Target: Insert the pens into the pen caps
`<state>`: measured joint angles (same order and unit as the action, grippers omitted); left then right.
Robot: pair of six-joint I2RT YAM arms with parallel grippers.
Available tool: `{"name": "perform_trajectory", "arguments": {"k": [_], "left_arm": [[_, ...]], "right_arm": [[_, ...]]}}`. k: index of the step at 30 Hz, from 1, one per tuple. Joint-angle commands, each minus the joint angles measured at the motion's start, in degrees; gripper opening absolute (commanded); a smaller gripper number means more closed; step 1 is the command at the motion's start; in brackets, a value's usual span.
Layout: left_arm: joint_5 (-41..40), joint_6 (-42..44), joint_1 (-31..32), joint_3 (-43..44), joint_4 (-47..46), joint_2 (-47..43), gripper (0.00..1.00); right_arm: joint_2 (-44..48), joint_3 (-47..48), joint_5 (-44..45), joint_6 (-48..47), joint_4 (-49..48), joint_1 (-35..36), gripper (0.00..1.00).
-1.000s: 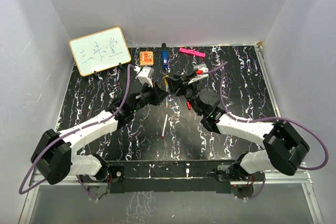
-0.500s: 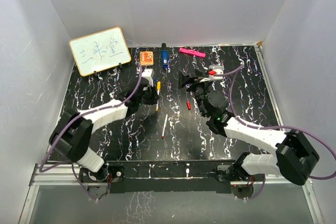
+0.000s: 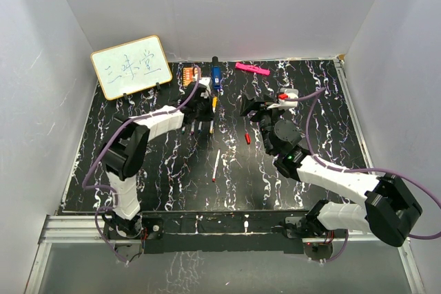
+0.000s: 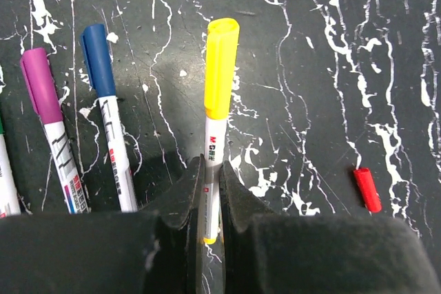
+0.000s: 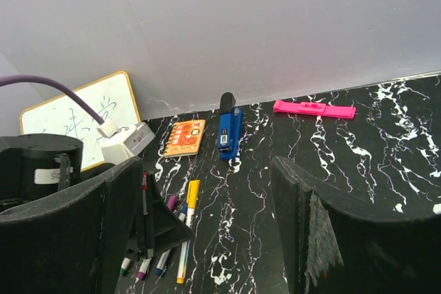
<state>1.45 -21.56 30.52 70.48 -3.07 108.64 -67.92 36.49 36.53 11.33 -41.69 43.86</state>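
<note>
Tabletop of black, white-veined finish [image 3: 179, 184] carries, nearest the arm bases, a thin white-barrelled pen with a small red end [image 3: 216, 164], lying uncapped and alone; a little farther and to its right lies a stubby red plastic cap [image 3: 247, 138], apart from it; beyond that the right end effector [image 5: 207, 166] hangs with its fingers spread wide and nothing between them; the left end effector [image 4: 211, 170] is clamped on the white barrel of a yellow-capped pen [image 4: 219, 101]; whether that pen rests on the tabletop or sits just above it I cannot tell; beside it lie a blue-capped pen [image 4: 103, 108] and a purple-capped pen [image 4: 45, 108], parallel; farthest are an orange square card [image 5: 184, 137], a chunky blue object [image 5: 229, 129], a pink plastic bar [image 5: 313, 109] and a wood-framed whiteboard [image 3: 131, 67].
</note>
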Motion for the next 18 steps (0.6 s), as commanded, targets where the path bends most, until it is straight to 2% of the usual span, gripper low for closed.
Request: {"name": "perform_trajectory", "arguments": {"k": [1, 13, 14, 16, 18], "left_arm": [[1.1, 0.4, -0.8, 3.7, 4.1, 2.8, 0.03], [-2.5, 0.5, -1.3, 8.5, 9.6, 8.3, 0.10], [-2.6, 0.5, -1.3, 8.6, 9.5, 8.4, 0.12], [-2.6, 0.3, -1.3, 8.8, 9.6, 8.6, 0.24], [-3.1, 0.1, -1.3, 9.2, 10.0, 8.6, 0.31]], "right_arm": [[0.8, -0.9, 1.1, 1.3, -0.6, -0.2, 0.72], [-0.6, -1.2, 0.2, 2.0, -0.4, -0.2, 0.72], [-0.8, -1.2, 0.2, 2.1, -0.4, -0.2, 0.72], [-1.2, -1.0, 0.0, 2.1, -0.3, -0.2, 0.73], [-1.7, -0.8, -0.2, 1.9, 0.2, -0.2, 0.75]]}}
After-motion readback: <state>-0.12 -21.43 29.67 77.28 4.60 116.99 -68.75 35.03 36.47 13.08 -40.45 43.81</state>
